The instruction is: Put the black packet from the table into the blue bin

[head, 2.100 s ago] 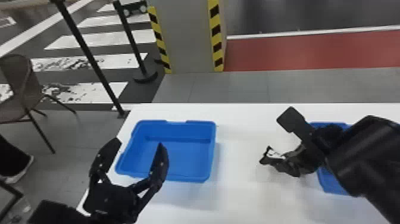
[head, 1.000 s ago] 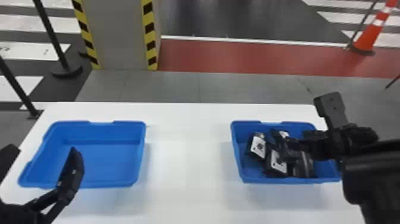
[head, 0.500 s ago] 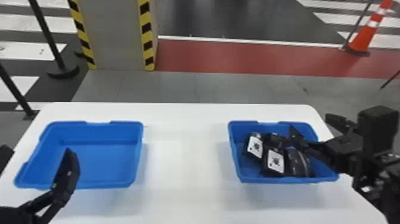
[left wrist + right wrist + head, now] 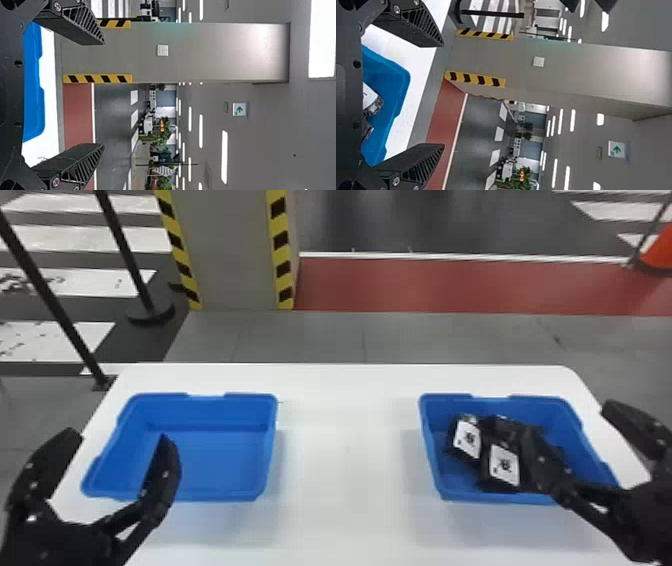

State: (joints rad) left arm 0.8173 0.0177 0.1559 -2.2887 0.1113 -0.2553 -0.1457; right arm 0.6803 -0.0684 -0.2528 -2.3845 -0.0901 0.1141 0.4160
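Several black packets (image 4: 504, 465) lie inside the blue bin (image 4: 545, 414) on the white counter (image 4: 345, 460). The right gripper (image 4: 570, 422) is at that bin's right part, jaws spread wide. Well left of the bin are a second bin (image 4: 205, 410) and the left gripper (image 4: 120, 437), its jaws also wide.

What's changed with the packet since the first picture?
The right gripper has moved rightward to the right-hand blue bin, and its jaws are now open: the packet is let go, apparently among the black packets there. The left gripper still has open jaws, and the left-hand blue bin remains empty.
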